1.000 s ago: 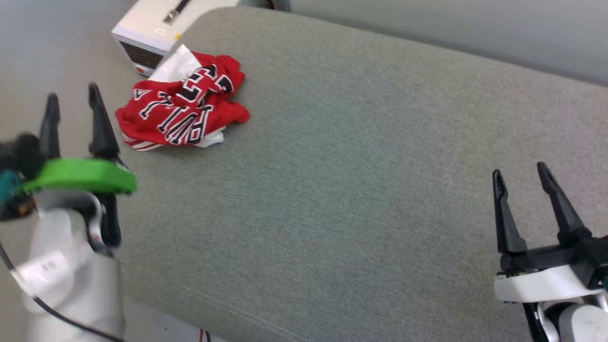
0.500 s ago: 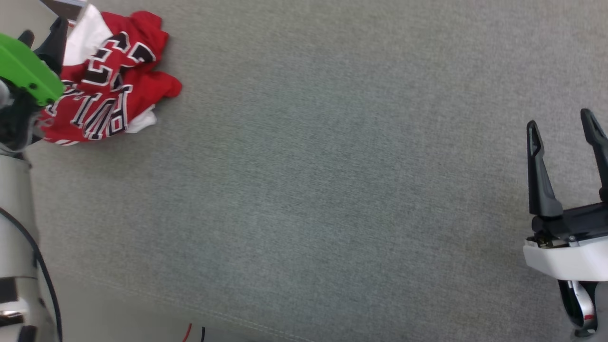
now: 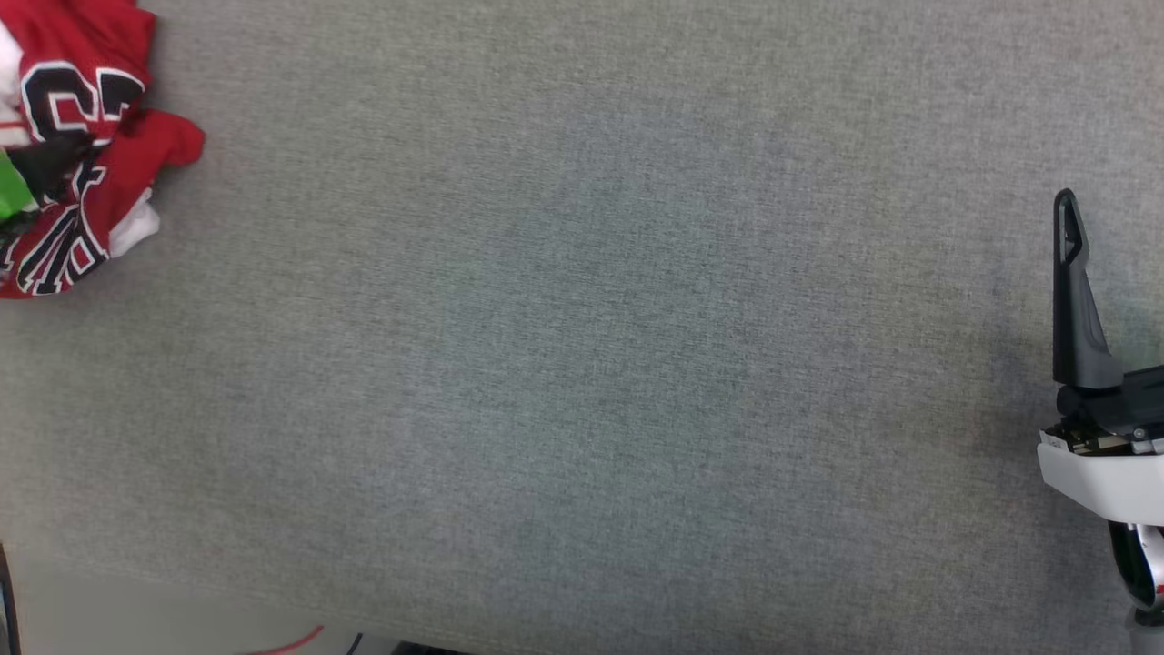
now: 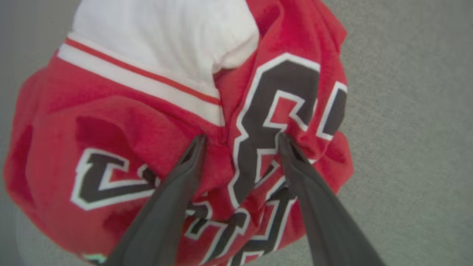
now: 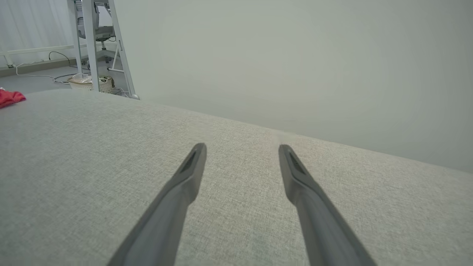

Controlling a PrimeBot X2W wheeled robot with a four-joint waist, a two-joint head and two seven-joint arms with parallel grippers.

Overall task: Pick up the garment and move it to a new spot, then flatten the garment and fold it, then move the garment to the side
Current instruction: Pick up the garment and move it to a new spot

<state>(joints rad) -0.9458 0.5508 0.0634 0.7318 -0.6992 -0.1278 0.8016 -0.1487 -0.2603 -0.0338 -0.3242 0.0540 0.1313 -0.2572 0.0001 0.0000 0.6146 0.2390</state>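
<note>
The garment (image 4: pixel 122 118) is a crumpled red shirt with a white sleeve, striped trim and black white-outlined lettering. It lies at the far left of the grey cushion (image 3: pixel 582 346), where it shows as the garment (image 3: pixel 86 182). My left gripper (image 4: pixel 241 137) is open, both tips just above the bunched fabric. Its green guard (image 3: pixel 11 196) lies over the shirt. My right gripper (image 5: pixel 241 147) hangs open over bare cushion far to the right, nothing between its fingers (image 3: pixel 1076 300). A red scrap of the garment (image 5: pixel 9 98) shows far off.
The cushion's front seam (image 3: pixel 273 605) runs along the bottom, with a red wire (image 3: pixel 291 644) below it. Beyond the far edge stand a pale wall (image 5: pixel 295 55), white frame legs (image 5: pixel 90 44) and a basket (image 5: pixel 88 83) on the floor.
The head camera has swung, sliding the whole picture left and up. My left gripper has gone from beside the garment down to just above it, still open. The right gripper stays open.
</note>
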